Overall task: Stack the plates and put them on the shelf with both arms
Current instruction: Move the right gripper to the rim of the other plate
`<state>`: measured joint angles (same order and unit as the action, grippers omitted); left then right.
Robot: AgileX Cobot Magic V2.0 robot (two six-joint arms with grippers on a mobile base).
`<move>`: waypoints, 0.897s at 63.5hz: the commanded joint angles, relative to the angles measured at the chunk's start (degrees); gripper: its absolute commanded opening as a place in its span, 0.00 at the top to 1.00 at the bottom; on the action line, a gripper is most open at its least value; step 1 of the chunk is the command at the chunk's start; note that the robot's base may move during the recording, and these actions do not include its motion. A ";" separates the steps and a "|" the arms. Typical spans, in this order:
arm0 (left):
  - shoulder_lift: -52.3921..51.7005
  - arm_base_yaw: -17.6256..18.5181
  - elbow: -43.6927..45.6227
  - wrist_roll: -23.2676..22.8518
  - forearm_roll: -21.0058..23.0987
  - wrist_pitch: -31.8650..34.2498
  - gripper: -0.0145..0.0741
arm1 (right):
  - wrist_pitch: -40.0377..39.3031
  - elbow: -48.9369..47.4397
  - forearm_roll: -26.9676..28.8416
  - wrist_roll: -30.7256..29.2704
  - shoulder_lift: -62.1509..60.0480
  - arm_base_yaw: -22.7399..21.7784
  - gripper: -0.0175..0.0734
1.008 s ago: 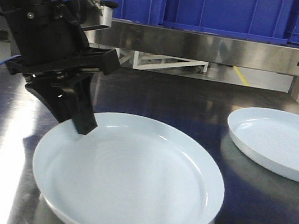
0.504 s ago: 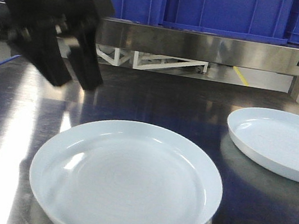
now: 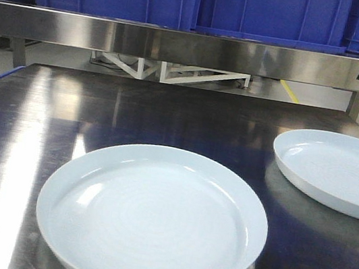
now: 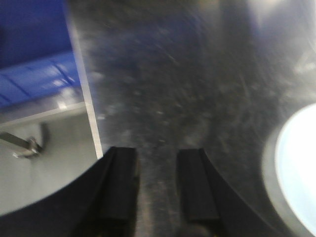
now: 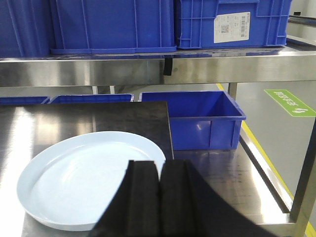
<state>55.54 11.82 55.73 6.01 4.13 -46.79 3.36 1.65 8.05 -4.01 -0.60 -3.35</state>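
Note:
Two pale bluish-white plates lie apart on the dark steel tabletop: one near the front (image 3: 152,219), the other at the right (image 3: 337,172). Neither arm shows in the front view. My left gripper (image 4: 157,151) is open over bare tabletop with nothing between its fingers, and a plate's rim (image 4: 298,168) sits off to its right. My right gripper (image 5: 159,165) is shut and empty, its tips over the near right rim of a plate (image 5: 79,177). The shelf's shiny front rail (image 3: 193,46) runs across the back.
Big blue crates (image 3: 254,10) stand on the shelf above the rail. An open blue crate (image 5: 197,118) sits beyond the table's right side. The table's left edge (image 4: 86,98) drops to the floor. Bare dark tabletop (image 5: 123,116) lies behind the right plate.
The left arm let go of the near plate's left rim, rose up and to the left, and left the front view. The plate settled flat.

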 commanded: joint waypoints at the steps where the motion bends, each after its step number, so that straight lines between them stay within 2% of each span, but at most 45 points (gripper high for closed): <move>1: -6.84 -2.53 -3.91 -1.42 0.12 8.15 0.62 | -4.56 -0.91 -0.14 -0.30 -1.19 -0.05 0.75; 8: -13.97 -4.98 -10.82 -2.37 0.12 13.72 0.68 | -4.56 -0.91 -0.14 -0.30 -1.19 -0.05 0.75; 14: -18.79 -5.52 -15.80 -3.50 0.12 17.08 0.74 | -4.86 -0.91 -0.14 -0.30 -1.19 -0.05 0.75; 22: -22.58 -5.52 -20.86 -3.88 1.35 21.09 0.74 | -6.46 -1.32 -0.14 -0.30 -1.19 -0.05 0.75; 27: -23.75 -5.52 -23.37 -6.47 1.35 23.48 0.74 | -6.74 -3.23 -0.14 -0.30 -1.19 -0.05 0.75; 32: -23.99 -5.52 -24.66 -6.98 1.35 25.44 0.74 | -5.10 -6.75 -0.14 -0.30 -1.19 -0.05 0.75; 38: -23.99 -5.41 -25.05 -6.98 1.35 26.57 0.74 | 2.08 -14.73 -0.14 -0.30 0.60 -0.05 0.75; 43: -23.99 -5.41 -25.05 -6.98 1.35 26.72 0.74 | 11.31 -23.26 -0.14 -0.30 5.21 -0.05 0.74; 57: -23.99 -2.75 -25.05 -6.98 0.98 26.95 0.74 | 31.65 -46.05 -0.07 -0.30 26.93 0.24 0.74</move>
<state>31.51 8.03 29.04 -0.39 4.78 -25.03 32.65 -35.90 8.05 -4.01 18.92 -3.35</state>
